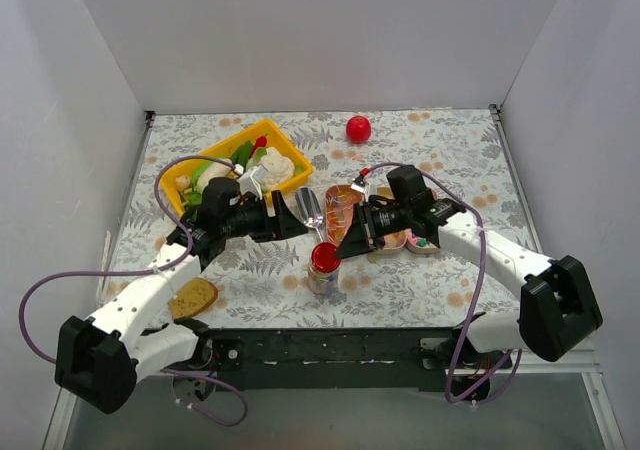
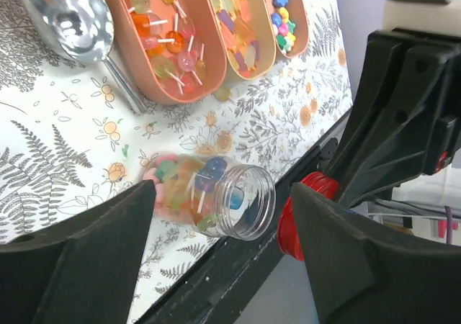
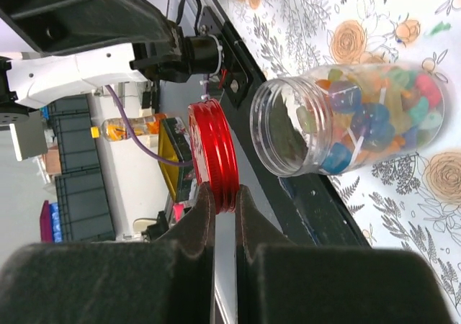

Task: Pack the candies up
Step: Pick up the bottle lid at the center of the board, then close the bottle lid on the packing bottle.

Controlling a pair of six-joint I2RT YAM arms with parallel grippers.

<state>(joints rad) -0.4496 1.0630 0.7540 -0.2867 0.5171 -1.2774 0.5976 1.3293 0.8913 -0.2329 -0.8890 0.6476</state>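
The right gripper (image 3: 225, 194) is clamped shut on the ribbed rim of a red screw lid (image 3: 211, 151), its two black fingers pinching the plastic disc edge-on. Just beside the lid stands the threaded mouth of a clear plastic jar (image 3: 288, 133), uncapped. It is packed with the candies (image 3: 382, 115), glossy translucent pieces in blue, green, pink and yellow, some on thin white sticks. The jar sits on the worktop (image 1: 440, 160) close to the middle of its near edge, seemingly upright, though the wrist views tilt it and its base is blurred. The left gripper (image 2: 223, 194) hangs with its matte black jaws spread wide and holds nothing. Its own camera shows the jar in the gap between them, while the overhead view places the fingers back from the jar, near a shiny metal scoop (image 2: 72, 14) lying on the leaf-and-flower-printed cloth. The scoop's handle runs alongside a row of separate long round-ended trays, pink and yellow, cut off at the top of the left wrist view. They hold more candies: orange and pink lollipops, flat pastel pieces and small star-like shapes. Toward the far left corner a yellow tray (image 1: 268, 130) holds toy vegetables, partly hidden by the left arm. A smooth red ball (image 1: 358, 128) lies near the far edge, and a flat brown slab (image 1: 195, 296) lies by the near left corner.
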